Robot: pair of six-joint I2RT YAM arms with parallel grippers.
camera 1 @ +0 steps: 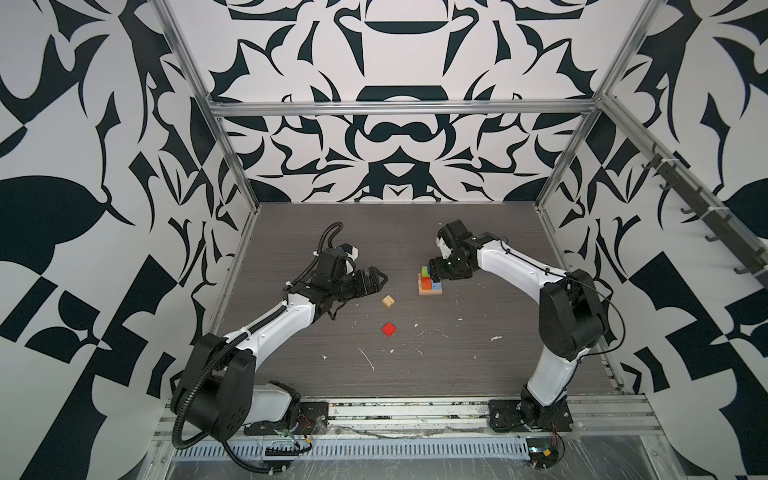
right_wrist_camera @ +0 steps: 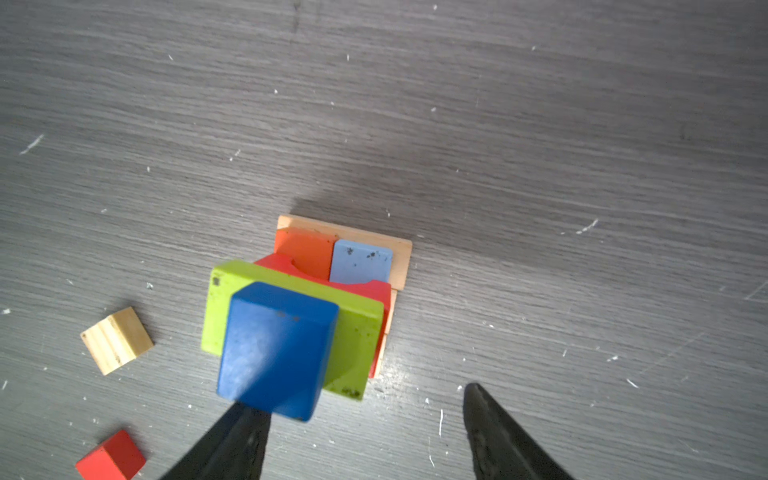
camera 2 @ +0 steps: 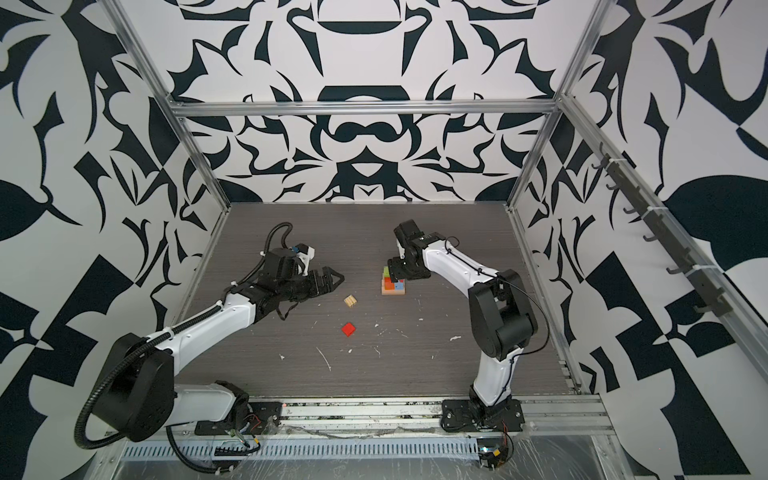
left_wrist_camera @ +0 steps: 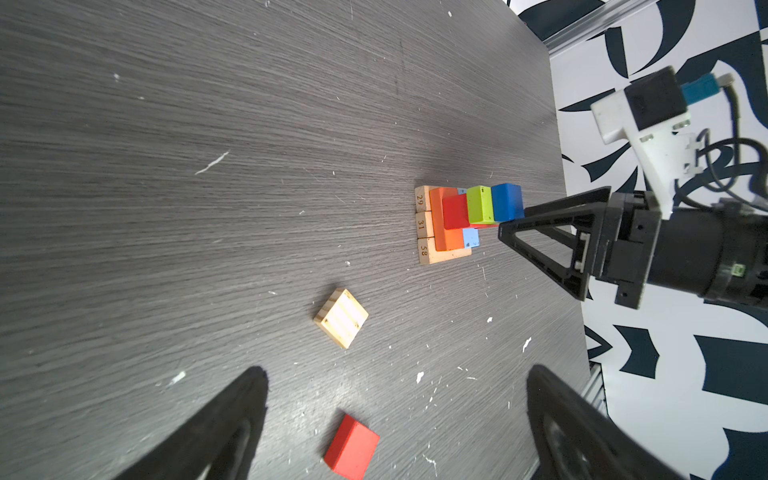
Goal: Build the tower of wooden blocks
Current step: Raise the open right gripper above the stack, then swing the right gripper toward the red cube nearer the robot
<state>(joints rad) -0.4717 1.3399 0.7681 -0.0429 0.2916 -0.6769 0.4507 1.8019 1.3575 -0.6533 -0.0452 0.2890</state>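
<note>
The wood block tower (camera 1: 429, 282) stands mid-way across the tabletop (camera 1: 457, 365), a dark blue block (right_wrist_camera: 276, 349) on top. Beside that top, the right gripper (right_wrist_camera: 361, 399) has its fingers spread, holding nothing. The left gripper (left_wrist_camera: 397, 372), well apart, has its fingers wide open, empty.

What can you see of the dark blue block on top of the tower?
The dark blue block is painted wood, chunky, with rounded edges and small scuffs. It is the topmost piece of the tower, resting flat on the lime green block and covering only part of it. The right gripper, open, is beside it; whether a fingertip touches it cannot be told.
</note>
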